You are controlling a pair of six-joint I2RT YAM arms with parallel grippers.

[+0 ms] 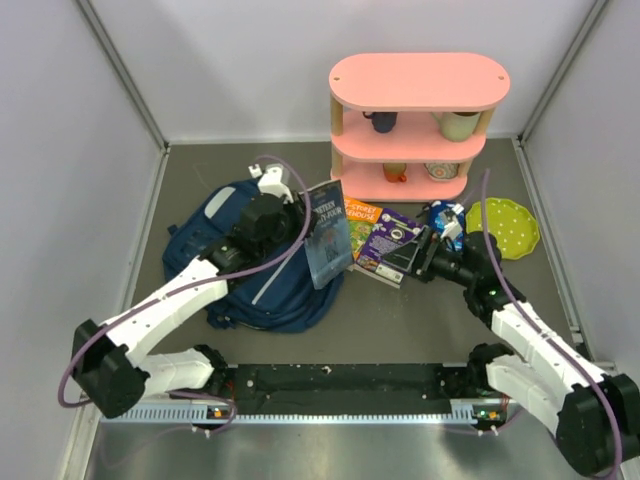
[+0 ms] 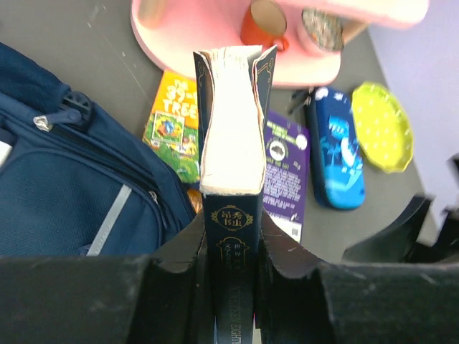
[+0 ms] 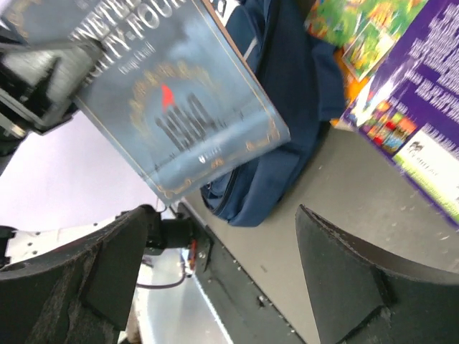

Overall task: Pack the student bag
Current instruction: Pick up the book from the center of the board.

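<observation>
left tool (image 2: 231,240) grips blue book (image 2: 229,136) beside student bag (image 1: 245,285); right tool (image 3: 222,218) spread

left arm (image 1: 170,300): base near-left, reaches forward and right, wrist raised. left gripper (image 2: 231,240): left fingers (image 2: 179,265) clamped on book (image 2: 231,136) at spine, one finger per side, book upright with page edges facing away from wrist.
right arm (image 1: 520,330): base near-right, reaches forward and left, forearm low. right gripper (image 3: 224,215): right fingers (image 3: 344,287) spread wide, nothing between, tips aimed toward left gripper, no contact with it.
</observation>
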